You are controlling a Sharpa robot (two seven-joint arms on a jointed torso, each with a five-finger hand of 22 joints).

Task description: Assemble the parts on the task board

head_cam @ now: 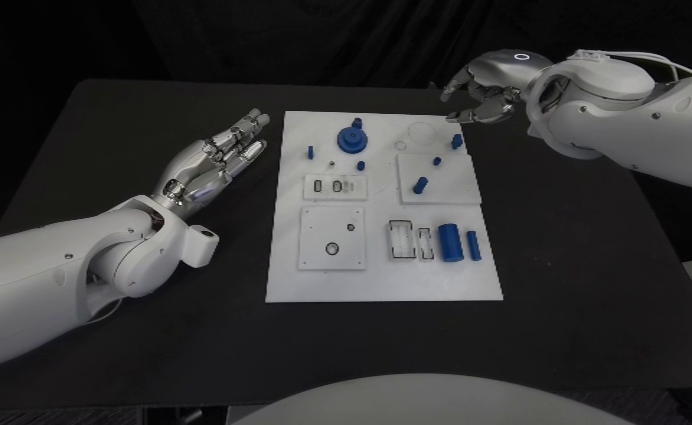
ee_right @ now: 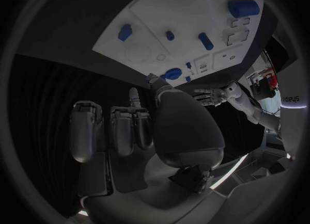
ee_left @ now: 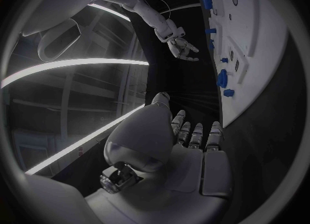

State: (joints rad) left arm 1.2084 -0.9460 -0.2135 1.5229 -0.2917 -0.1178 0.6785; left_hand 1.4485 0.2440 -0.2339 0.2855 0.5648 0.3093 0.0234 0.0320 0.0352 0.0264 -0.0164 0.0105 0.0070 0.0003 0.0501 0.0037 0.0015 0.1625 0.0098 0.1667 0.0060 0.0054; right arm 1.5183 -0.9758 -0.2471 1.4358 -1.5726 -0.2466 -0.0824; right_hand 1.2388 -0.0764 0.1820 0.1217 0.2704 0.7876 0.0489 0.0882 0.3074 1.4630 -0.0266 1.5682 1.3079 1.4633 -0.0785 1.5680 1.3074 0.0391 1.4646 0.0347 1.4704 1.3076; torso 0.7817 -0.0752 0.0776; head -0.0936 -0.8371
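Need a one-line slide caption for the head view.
Both hands, left and right, hover open and empty beside the white task board, its blue parts untouched.

The counter (head_cam: 144,145) looks matt black. The task board (head_cam: 289,275) is smooth, matt white plastic, and its blue parts (head_cam: 351,137) look like plastic too. The arms' shells (head_cam: 606,115) are glossy white; the fingers (head_cam: 231,145) look metallic silver.

Task board (head_cam: 384,285) mid-table (head_cam: 130,145) — parts (head_cam: 450,239) on it — hands flank board.
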